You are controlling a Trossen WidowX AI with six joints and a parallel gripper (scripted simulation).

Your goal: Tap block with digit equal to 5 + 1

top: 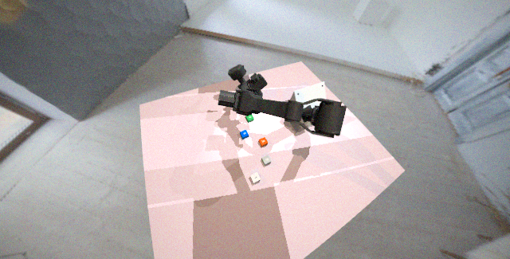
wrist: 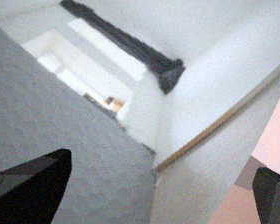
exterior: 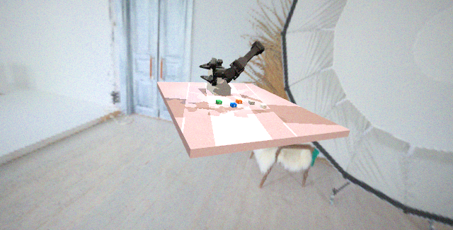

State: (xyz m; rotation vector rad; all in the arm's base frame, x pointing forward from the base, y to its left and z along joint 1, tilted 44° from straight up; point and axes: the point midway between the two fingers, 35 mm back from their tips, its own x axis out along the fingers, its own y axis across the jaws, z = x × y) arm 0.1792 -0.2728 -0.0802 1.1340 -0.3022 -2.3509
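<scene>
My gripper (exterior: 202, 71) (wrist: 166, 171) is open and empty, raised well above the table, with its fingers pointing sideways. On the table are a green block (top: 249, 118) (exterior: 219, 102), a blue block (top: 244, 134) (exterior: 233, 105), an orange block (top: 263, 142) (exterior: 238, 101), a grey block (top: 266, 160) (exterior: 251, 102) and a white block (top: 255, 178) (exterior: 262, 106). They stand apart from one another. Their digits are too small and blurred to read. No block shows in the wrist view.
The pink table (top: 171, 143) (exterior: 198, 144) carries the arm's pale base (top: 315, 92) (exterior: 220, 89). In the top view, the arm passes just above the green block in the picture. The wrist view shows mostly walls, with a table corner (wrist: 278, 135) at the right.
</scene>
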